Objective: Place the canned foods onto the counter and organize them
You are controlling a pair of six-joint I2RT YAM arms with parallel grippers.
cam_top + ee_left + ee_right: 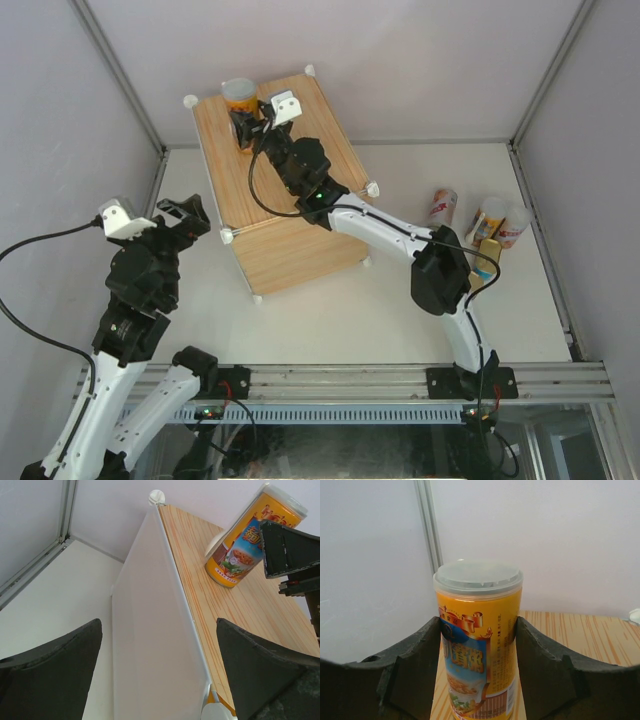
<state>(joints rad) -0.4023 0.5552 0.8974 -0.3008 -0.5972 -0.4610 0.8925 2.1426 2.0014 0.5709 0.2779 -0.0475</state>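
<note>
The counter [300, 205], a wood-grain box with white ball corners, stands at the table's far middle. A tall orange can [240, 95] with a pale lid stands upright on its far left corner. My right gripper [245, 128] is half open at this can; in the right wrist view both fingers are at the sides of the can [485, 605], with the gripper [477, 645] around it. The can [245, 540] also shows in the left wrist view. My left gripper [190, 218] is open and empty beside the counter's left side; in its own view the gripper [159, 670] faces the counter's white side panel [150, 630].
Three tall cans [443, 207], [490, 218], [513, 226] and a small gold-blue tin [487, 258] lie at the table's right side near the wall. Grey walls with metal frame bars enclose the table. The right arm stretches across the counter's top.
</note>
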